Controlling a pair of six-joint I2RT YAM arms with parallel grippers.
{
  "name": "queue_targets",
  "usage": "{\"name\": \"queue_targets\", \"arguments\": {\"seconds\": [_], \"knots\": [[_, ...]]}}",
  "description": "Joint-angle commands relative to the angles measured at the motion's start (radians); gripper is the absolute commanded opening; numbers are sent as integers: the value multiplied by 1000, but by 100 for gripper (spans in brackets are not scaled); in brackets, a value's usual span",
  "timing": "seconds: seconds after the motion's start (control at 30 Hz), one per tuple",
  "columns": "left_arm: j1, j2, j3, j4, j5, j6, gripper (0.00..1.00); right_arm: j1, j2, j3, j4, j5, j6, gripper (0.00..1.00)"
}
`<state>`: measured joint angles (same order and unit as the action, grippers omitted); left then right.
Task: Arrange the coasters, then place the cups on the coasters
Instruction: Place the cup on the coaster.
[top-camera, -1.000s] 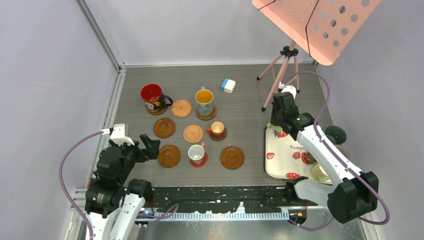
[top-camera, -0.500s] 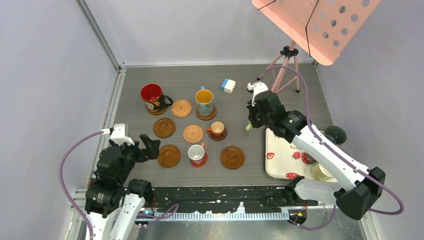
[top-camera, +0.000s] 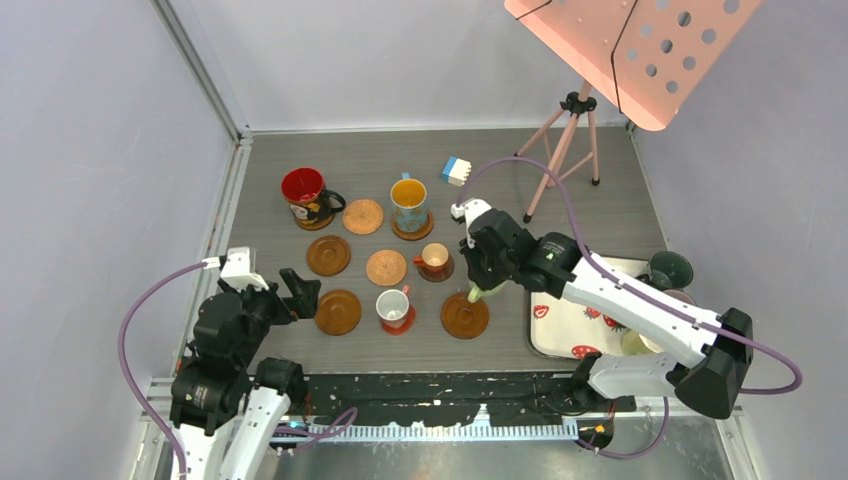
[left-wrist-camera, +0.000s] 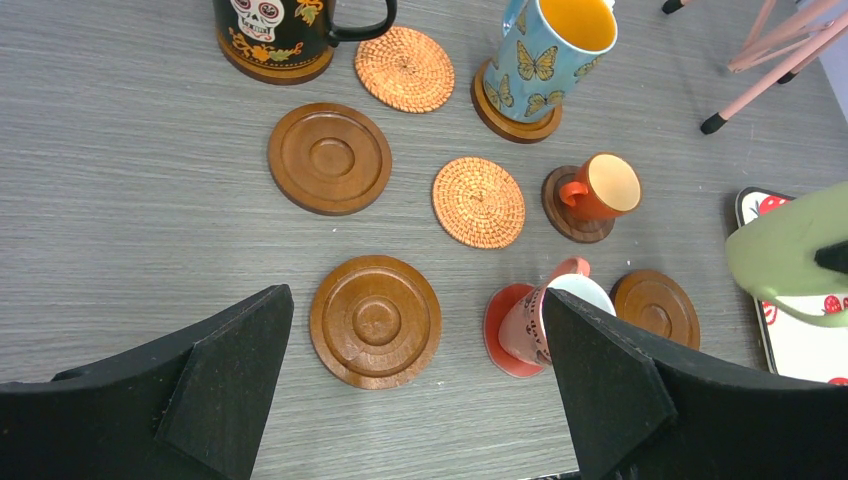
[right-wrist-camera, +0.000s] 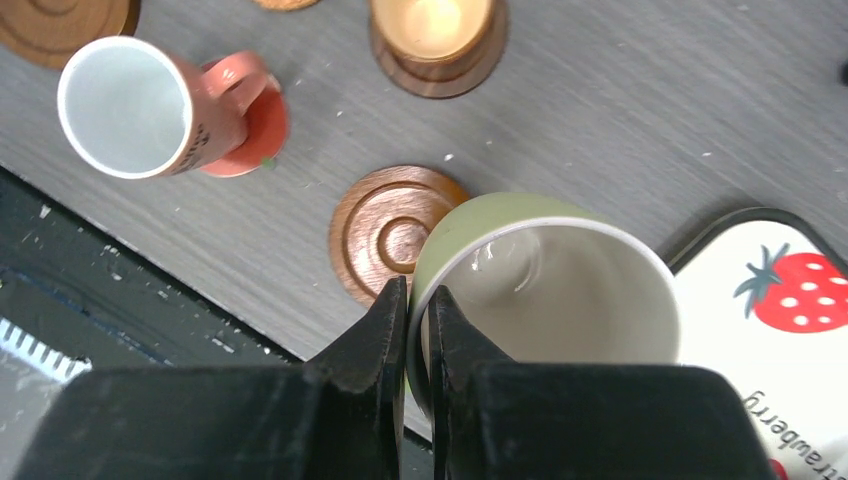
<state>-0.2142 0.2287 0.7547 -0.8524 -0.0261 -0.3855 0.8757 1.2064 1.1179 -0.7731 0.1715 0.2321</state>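
**Green cup over the near-right coaster**

We are pinching the rim of the green cup (right-wrist-camera: 545, 290) between the fingers of our right end effector (right-wrist-camera: 418, 300). The cup is hanging over the bare brown coaster (right-wrist-camera: 385, 235) at the near right of the table (top-camera: 500, 200), just left of the tray (top-camera: 565, 320). Our left end effector (left-wrist-camera: 415, 310) is hovering at the near left, spread wide and gripping nothing. Four other cups (top-camera: 408, 200) are sitting on coasters of their own.
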Motion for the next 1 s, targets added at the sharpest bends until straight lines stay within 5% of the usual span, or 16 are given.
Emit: {"name": "queue_targets", "arguments": {"seconds": [0.0,0.97], "knots": [[-2,3,0,46,-2,7,99,47,26,55,67,-31,40,5],[-2,-12,0,42,-19,7,99,205,209,30,105,114,253,9]]}}
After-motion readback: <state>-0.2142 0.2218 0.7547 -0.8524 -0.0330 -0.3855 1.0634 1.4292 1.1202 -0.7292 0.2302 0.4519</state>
